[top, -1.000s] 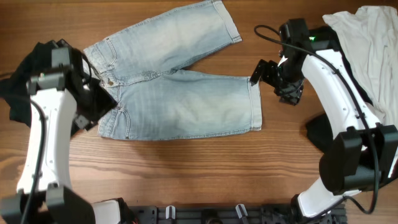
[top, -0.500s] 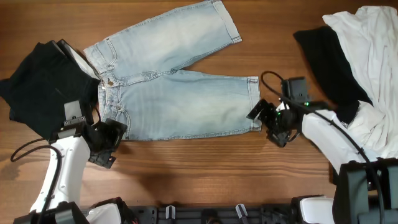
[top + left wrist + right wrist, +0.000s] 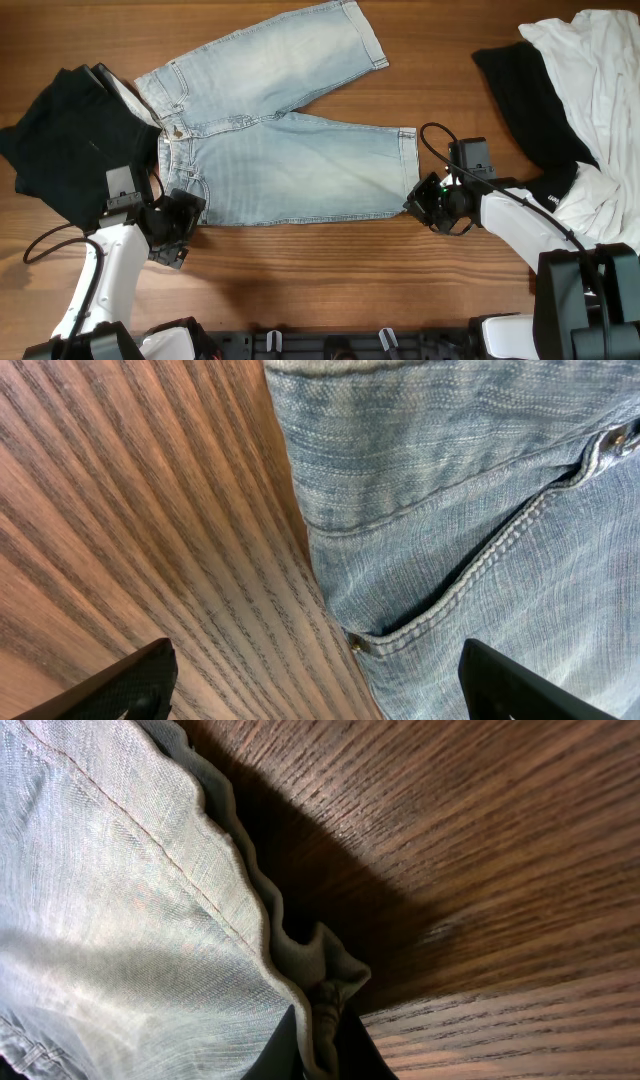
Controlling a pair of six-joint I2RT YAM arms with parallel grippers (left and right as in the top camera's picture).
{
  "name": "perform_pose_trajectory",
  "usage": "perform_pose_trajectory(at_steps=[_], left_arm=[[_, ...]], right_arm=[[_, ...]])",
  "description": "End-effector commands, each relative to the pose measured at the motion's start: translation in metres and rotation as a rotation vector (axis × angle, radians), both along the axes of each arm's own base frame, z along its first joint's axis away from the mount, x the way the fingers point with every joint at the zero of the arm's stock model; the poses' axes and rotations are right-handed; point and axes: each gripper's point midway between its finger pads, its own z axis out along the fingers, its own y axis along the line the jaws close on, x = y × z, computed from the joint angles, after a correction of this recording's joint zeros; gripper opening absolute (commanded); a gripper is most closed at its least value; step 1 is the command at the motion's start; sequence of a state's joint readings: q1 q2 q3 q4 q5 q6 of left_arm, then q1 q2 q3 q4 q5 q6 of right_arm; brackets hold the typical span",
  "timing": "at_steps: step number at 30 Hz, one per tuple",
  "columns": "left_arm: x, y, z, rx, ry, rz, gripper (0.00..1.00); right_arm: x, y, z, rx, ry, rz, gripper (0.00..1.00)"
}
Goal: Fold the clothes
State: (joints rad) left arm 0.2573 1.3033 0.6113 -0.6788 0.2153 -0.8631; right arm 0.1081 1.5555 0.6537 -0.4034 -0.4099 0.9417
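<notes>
Table (image 3: 330,285): denim shorts (image 3: 290,160) (flat), black garments (image 3: 70,140), white shirt (image 3: 610,70).

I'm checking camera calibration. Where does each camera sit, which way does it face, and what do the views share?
Overhead: above the table, facing straight down; shows denim shorts, both arms, left gripper, right gripper.
Left wrist: looks down past its open fingers at the waistband pocket.
Right wrist: close on the hem corner, pinched by its fingers.
Shared: all three show the shorts and wood.
</notes>
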Motion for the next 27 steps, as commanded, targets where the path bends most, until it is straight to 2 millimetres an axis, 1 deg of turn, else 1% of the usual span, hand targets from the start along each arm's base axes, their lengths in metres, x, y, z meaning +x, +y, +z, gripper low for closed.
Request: perform_pose_trajectory(at_steps=[1,3,5,6,8,11,14,15,17,18,19,20,21,22,23,24,25,27], left_arm=[[-0.002,-0.001,-0.001,-0.012,-0.002,0.006,0.92],[-0.001,-0.003,-0.001,-0.012,-0.003,0.001,0.94],[0.003,0.001,0.000,0.017,-0.028,-0.038,0.94],[0.002,0.008,-0.001,0.057,-0.016,-0.031,0.94],[0.003,0.012,-0.002,0.078,-0.017,-0.026,0.92],[0.005,0.012,-0.009,0.073,-0.006,-0.026,0.86],[0.007,0.009,-0.020,0.052,0.017,-0.036,0.75],[0.009,0.007,-0.023,0.044,0.017,-0.040,0.71],[0.013,0.005,-0.027,0.032,0.016,-0.046,0.55],[0.013,0.004,-0.029,0.028,0.021,-0.047,0.39],[0.012,0.004,-0.029,0.027,0.024,-0.048,0.17],[0.009,0.001,-0.029,0.013,0.034,-0.055,0.04],[0.004,-0.001,-0.029,-0.001,0.049,-0.059,0.04],[-0.006,-0.004,-0.028,-0.007,0.085,-0.094,0.04],[-0.013,-0.006,-0.020,-0.004,0.106,-0.171,0.04],[-0.015,-0.006,-0.010,0.005,0.102,-0.236,0.04],[-0.012,-0.006,0.012,0.027,0.072,-0.318,0.04],[0.000,-0.003,0.053,0.079,-0.024,-0.387,0.04]], right_arm=[[-0.009,-0.008,-0.013,-0.055,0.027,0.014,0.04],[-0.008,-0.010,-0.013,-0.059,0.027,0.006,0.04],[-0.007,-0.014,-0.013,-0.062,0.020,0.009,0.03],[-0.006,-0.020,-0.013,-0.067,0.021,-0.003,0.04],[-0.004,-0.031,-0.014,-0.071,0.018,-0.025,0.05],[-0.003,-0.048,-0.014,-0.083,0.018,-0.060,0.04],[-0.003,-0.049,-0.014,-0.085,0.016,-0.055,0.05],[-0.003,-0.049,-0.014,-0.085,0.017,-0.055,0.05],[-0.003,-0.049,-0.014,-0.085,0.018,-0.055,0.05],[-0.003,-0.049,-0.014,-0.085,0.018,-0.055,0.05],[-0.004,-0.049,-0.015,-0.085,0.019,-0.055,0.05],[-0.004,-0.049,-0.015,-0.086,0.020,-0.049,0.05],[-0.005,-0.049,-0.014,-0.090,0.015,-0.034,0.05],[-0.005,-0.050,-0.012,-0.097,0.011,-0.004,0.04],[-0.001,-0.052,-0.006,-0.101,0.012,0.007,0.04],[0.003,-0.056,0.001,-0.105,0.008,0.015,0.04],[0.012,-0.063,0.016,-0.112,-0.007,0.029,0.04],[0.022,-0.071,0.041,-0.126,-0.038,0.059,0.04]])
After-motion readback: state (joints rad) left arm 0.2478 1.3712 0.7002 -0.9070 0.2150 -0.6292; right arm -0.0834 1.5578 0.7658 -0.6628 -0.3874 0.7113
